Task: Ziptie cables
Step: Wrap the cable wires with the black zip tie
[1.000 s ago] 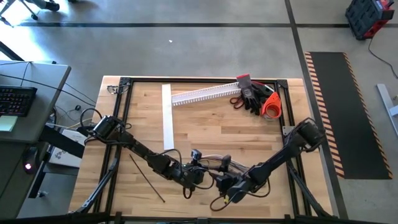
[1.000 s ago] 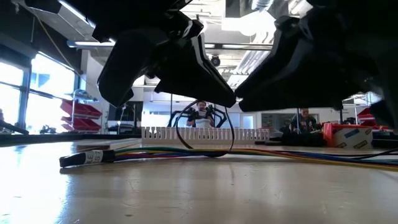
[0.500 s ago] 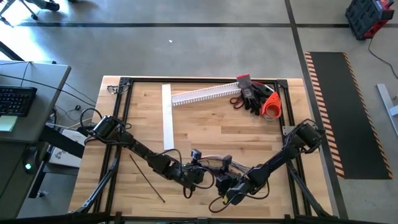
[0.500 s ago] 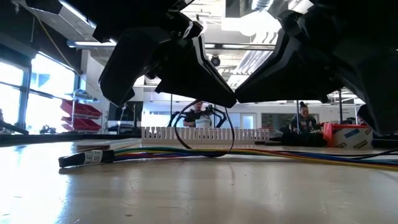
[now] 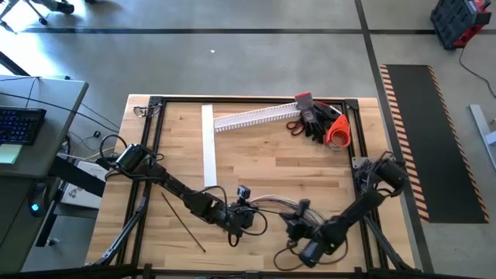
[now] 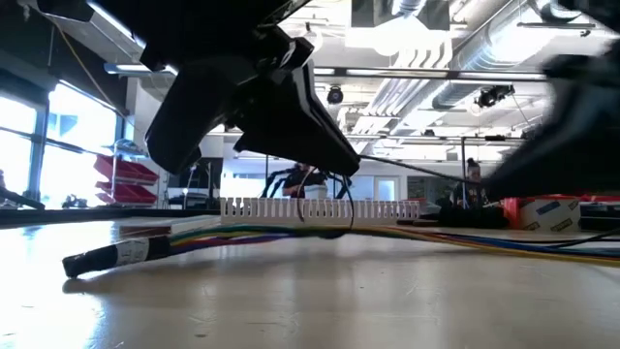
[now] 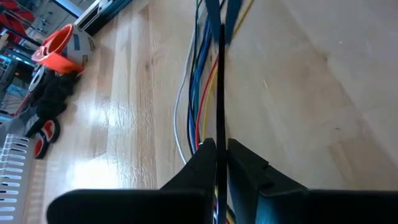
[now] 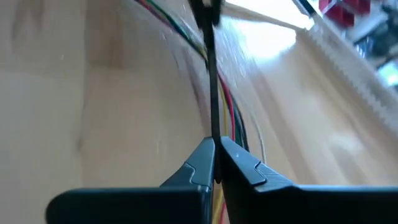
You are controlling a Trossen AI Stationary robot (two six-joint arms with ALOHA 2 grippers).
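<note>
Right gripper (image 8: 216, 163), lower right of the high view: fingers pinched on the tail of a ziptie (image 8: 210, 81), a thin, stiff black strip. Left gripper (image 7: 217, 163), lower centre: pressed on the same strip's other end. Cables (image 5: 271, 203), slim and flexible, red, yellow, blue and white, are laid on the pale wooden table (image 5: 263, 151) between the grippers. Step judged: the loop is being cinched. Next move calls for a straight, steady pull apart along the strip.

The table (image 5: 256, 147) is viewed from overhead, level from its surface, and closely from both wrists; the cables (image 7: 198, 93) are shared.
</note>
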